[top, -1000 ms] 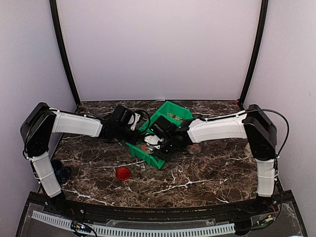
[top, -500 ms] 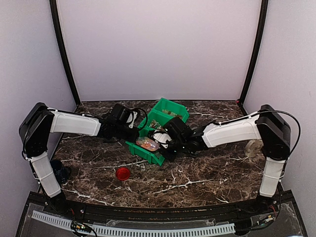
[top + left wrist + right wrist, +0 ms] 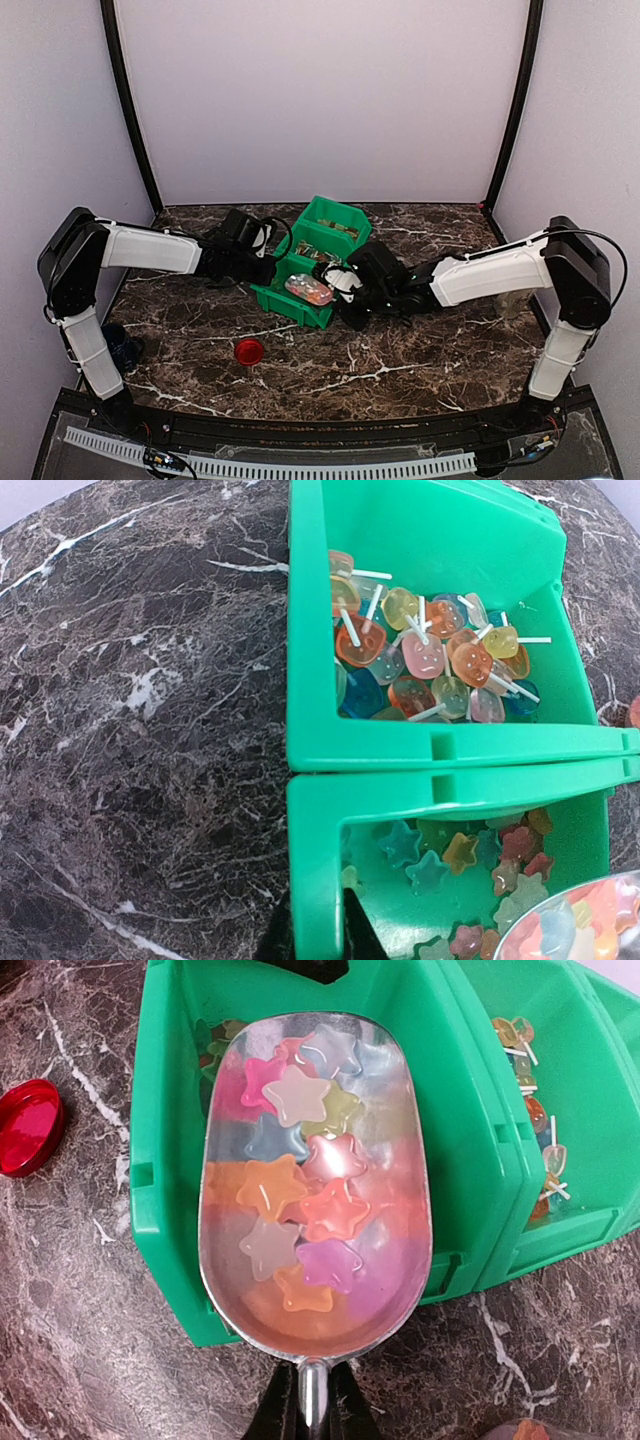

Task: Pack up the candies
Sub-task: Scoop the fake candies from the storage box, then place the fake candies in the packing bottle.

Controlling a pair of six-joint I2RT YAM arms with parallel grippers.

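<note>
A metal scoop (image 3: 315, 1170) filled with star-shaped candies (image 3: 300, 1195) in pink, orange, white and purple hovers over the near green bin (image 3: 165, 1160). My right gripper (image 3: 312, 1405) is shut on the scoop's handle. From above, the scoop (image 3: 308, 290) sits over the near bin (image 3: 290, 305), with the right gripper (image 3: 345, 290) just to its right. My left gripper (image 3: 320, 935) is shut on the near bin's left wall (image 3: 315, 850). More star candies (image 3: 470, 850) lie in that bin.
A second green bin (image 3: 400, 745) touches the near one on its far side and holds flat candies on white sticks (image 3: 430, 660). A round red lid (image 3: 249, 350) lies on the marble in front of the bins. A dark object (image 3: 125, 345) sits by the left arm's base.
The right arm has drawn back to the right, and the scoop has come up loaded with candies. The two bins have swung slightly left in the left gripper's hold.
</note>
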